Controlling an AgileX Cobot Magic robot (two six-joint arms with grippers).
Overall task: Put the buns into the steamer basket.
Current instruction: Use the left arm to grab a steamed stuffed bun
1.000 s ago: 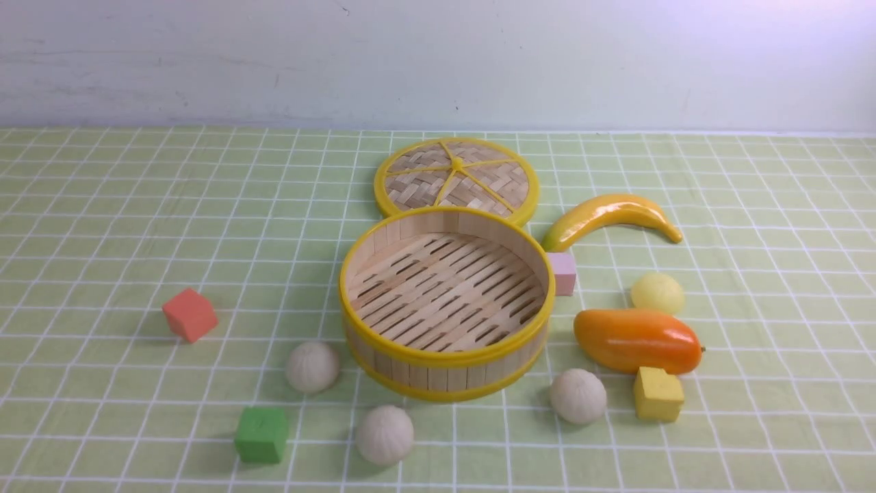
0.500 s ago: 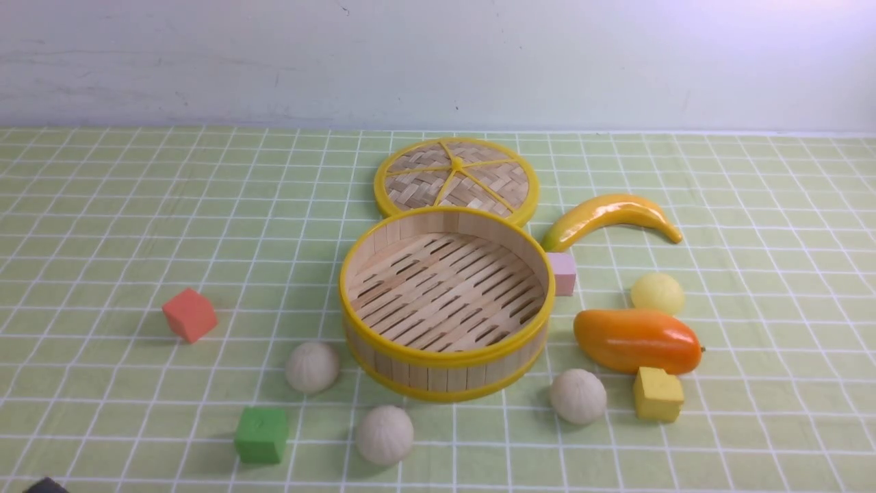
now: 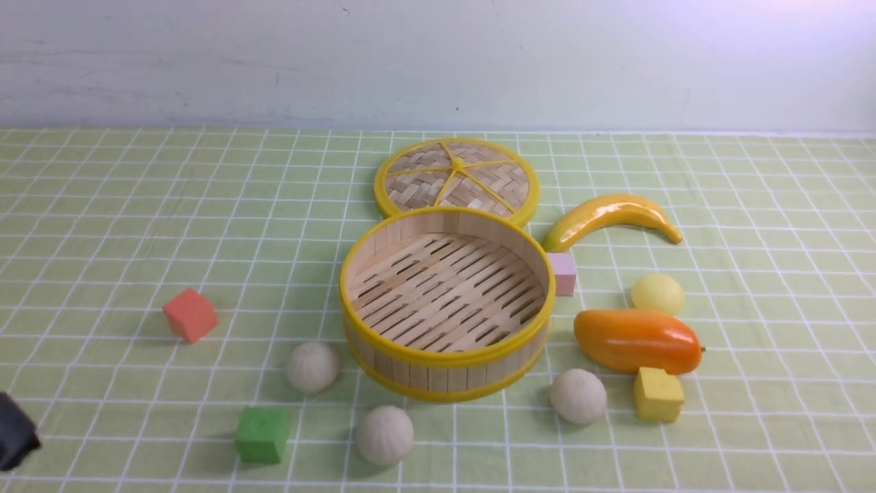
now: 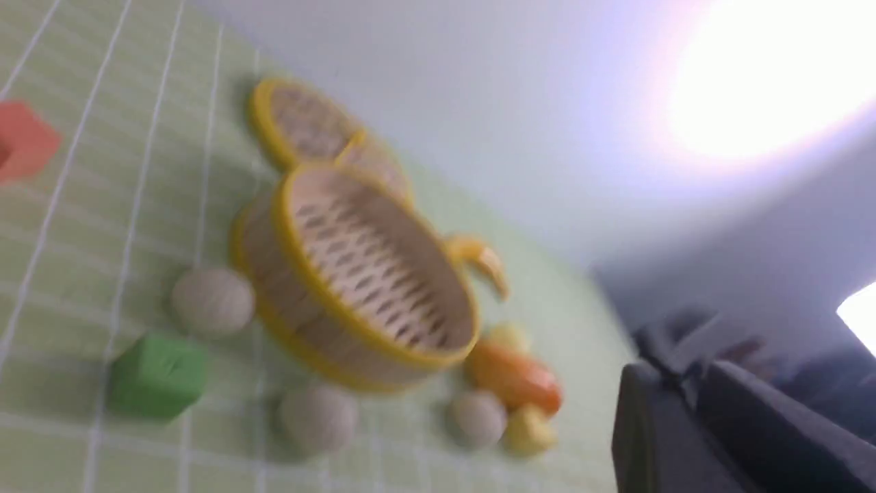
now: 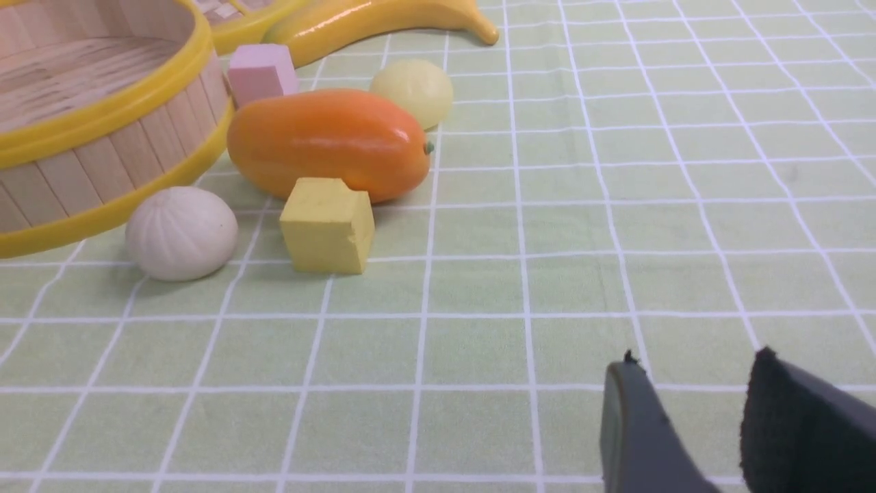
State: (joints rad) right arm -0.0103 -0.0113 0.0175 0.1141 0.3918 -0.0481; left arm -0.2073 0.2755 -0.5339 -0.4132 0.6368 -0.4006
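Operator: Basket check. Steamer basket (image 3: 446,358) stands mid-counter (image 3: 109,205) with its slatted floor bare. All four buns are outside it. Left bun (image 3: 312,366) lies near the wall and front bun (image 3: 384,435) near the green cube (image 3: 261,434). Right bun (image 3: 578,396) sits between the wall and the yellow cube (image 3: 658,394). Pale yellow bun (image 3: 657,293) is just behind the mango (image 3: 636,340); whether they touch, I cannot tell.

Observer: Jaws?

Operator: Right jaws are spread with nothing between them, over bare cloth and well apart from every bun. Left jaws: nearly shut and empty; the wrist view is too blurred, so I cannot tell how high they are or how far from the buns. Left arm (image 3: 15,430) only just shows at the near-left edge.

Observer: Failure modes, as you judge them?

Operator: The buns are round, so an off-centre pinch would likely squirt one out and set it rolling. The green cube crowds the front bun, and a wide approach could knock it. The yellow bun looks worst: the mango blocks its near side, so a jaw may shove the mango instead. The basket looks light, and a bump on its rim could slide it into the lid (image 3: 456,179).

Observer: Noted.
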